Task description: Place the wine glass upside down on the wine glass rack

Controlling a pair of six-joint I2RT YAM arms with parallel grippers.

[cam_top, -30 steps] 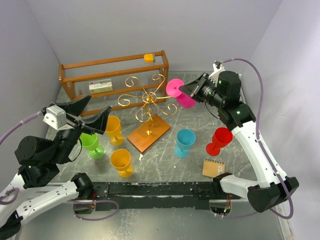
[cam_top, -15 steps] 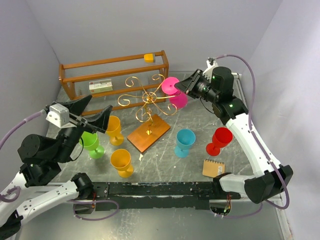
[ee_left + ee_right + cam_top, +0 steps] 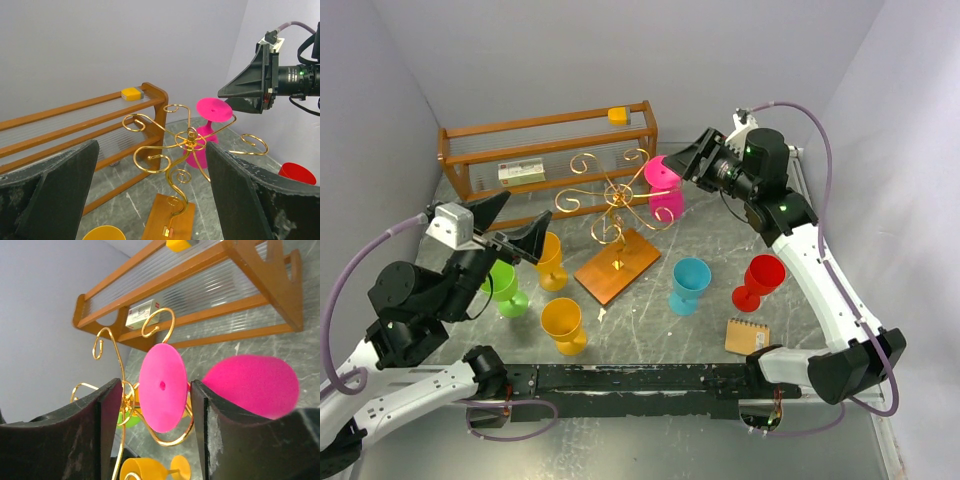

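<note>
A bright pink plastic wine glass [image 3: 667, 200] hangs upside down from a curled arm of the thin gold wire rack [image 3: 610, 195], which stands on an oblong orange-brown wooden base. The glass's foot is on top and its bowl below. The right gripper [image 3: 686, 167] sits at the foot, fingers parted either side, not gripping. The left gripper [image 3: 508, 228] hovers wide open and empty over the left of the grey marbled table [image 3: 710, 240], well apart from the rack.

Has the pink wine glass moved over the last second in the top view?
Yes. The pink wine glass has shifted left, toward the wine glass rack, and its foot is now nearer the right end of the wooden shelf.
</note>
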